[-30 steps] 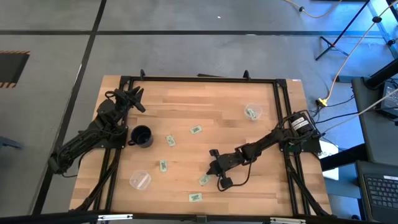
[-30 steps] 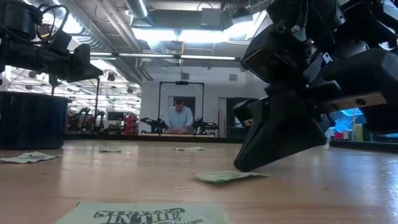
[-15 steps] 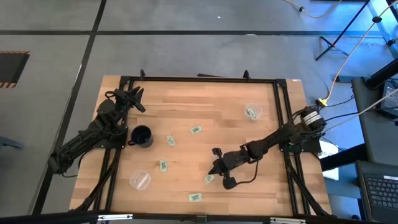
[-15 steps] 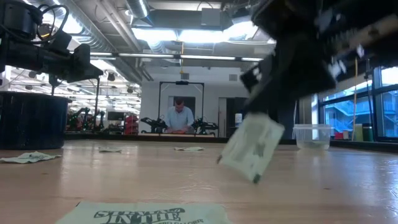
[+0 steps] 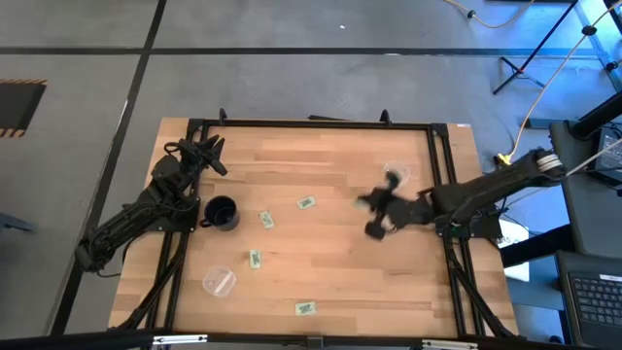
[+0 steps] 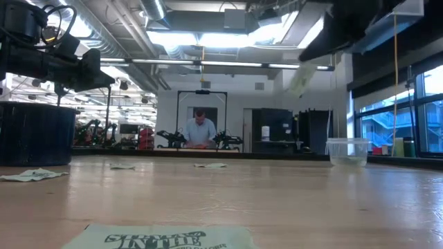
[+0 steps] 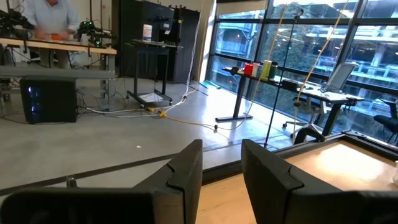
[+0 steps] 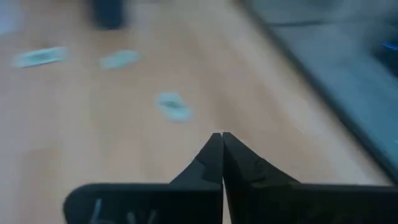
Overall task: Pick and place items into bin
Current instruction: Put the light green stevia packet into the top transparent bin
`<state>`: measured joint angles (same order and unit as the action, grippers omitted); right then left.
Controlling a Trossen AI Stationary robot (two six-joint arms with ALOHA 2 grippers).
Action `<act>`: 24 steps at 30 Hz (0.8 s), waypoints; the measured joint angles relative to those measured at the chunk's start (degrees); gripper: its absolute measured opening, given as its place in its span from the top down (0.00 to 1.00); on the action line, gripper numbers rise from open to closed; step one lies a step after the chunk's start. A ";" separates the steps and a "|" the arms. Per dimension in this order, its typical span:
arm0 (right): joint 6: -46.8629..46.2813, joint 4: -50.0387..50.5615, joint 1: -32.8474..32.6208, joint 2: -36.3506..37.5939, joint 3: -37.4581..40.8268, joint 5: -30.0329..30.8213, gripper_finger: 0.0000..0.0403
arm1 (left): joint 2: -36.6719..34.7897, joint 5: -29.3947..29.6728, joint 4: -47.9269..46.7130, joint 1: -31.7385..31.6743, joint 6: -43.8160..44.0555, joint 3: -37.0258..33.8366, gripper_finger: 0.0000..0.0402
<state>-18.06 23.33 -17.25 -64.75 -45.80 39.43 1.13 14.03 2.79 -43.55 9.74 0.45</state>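
My right gripper (image 5: 366, 202) is raised above the table beside the clear bin (image 5: 403, 171), shut on a pale green packet. The held packet (image 6: 302, 79) hangs from it high in the low view. In the right wrist view its fingers (image 8: 211, 155) are pressed together and the packet does not show. Several more packets lie on the wood: one (image 5: 306, 203) mid-table, one (image 5: 264, 220) by the black cup, one (image 5: 254, 259) below it, one (image 5: 305, 308) near the front edge. My left gripper (image 5: 210, 149) waits open at the back left, above the black cup (image 5: 222, 212).
A second clear container (image 5: 219, 282) sits at the front left. The black frame rail (image 5: 311, 123) runs round the table. In the low view the clear bin (image 6: 347, 152) stands at the right and a person (image 6: 199, 129) works in the room behind.
My right gripper picked a packet up from the front middle of the table, then swung it up and back toward the clear bin. The left arm has not moved.
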 joint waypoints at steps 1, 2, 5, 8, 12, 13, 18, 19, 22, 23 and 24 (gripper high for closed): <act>-1.02 3.57 1.07 2.21 0.00 1.49 1.00 | 0.00 -0.01 0.00 0.00 0.00 0.02 0.73; -1.96 6.80 2.24 4.16 0.00 2.20 1.00 | 0.00 -0.01 0.00 0.00 0.00 0.00 0.73; -5.94 15.21 5.90 9.07 0.00 2.77 1.00 | 0.00 -0.01 0.00 0.00 0.00 0.02 0.73; -7.88 20.17 9.43 11.84 0.12 2.82 1.00 | 0.00 -0.01 0.00 0.00 0.00 0.01 0.73; -8.61 22.60 14.79 13.04 1.78 2.99 1.00 | 0.00 -0.01 0.00 0.00 0.00 0.01 0.73; -8.66 22.64 16.15 13.00 2.38 2.92 1.00 | 0.00 -0.01 0.00 0.00 0.00 0.01 0.73; -10.35 22.43 22.15 13.00 6.90 0.48 1.00 | 0.00 -0.01 0.00 0.00 0.00 0.01 0.73; -10.49 22.44 23.13 13.00 8.08 0.00 1.00 | 0.00 -0.01 0.00 0.00 0.00 0.02 0.73; -10.19 19.58 25.41 13.00 11.69 -1.47 1.00 | 0.00 -0.01 0.00 0.00 0.00 0.01 0.73; -10.17 18.40 26.05 13.00 12.77 -2.40 1.00 | 0.00 -0.01 0.00 0.00 0.00 0.02 0.73; -9.99 16.94 26.61 13.00 13.83 -2.97 1.00 | 0.00 -0.01 0.00 0.00 0.00 0.02 0.73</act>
<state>-28.05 40.27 9.36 -51.75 -31.97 36.46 1.13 14.02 2.79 -43.55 9.74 0.47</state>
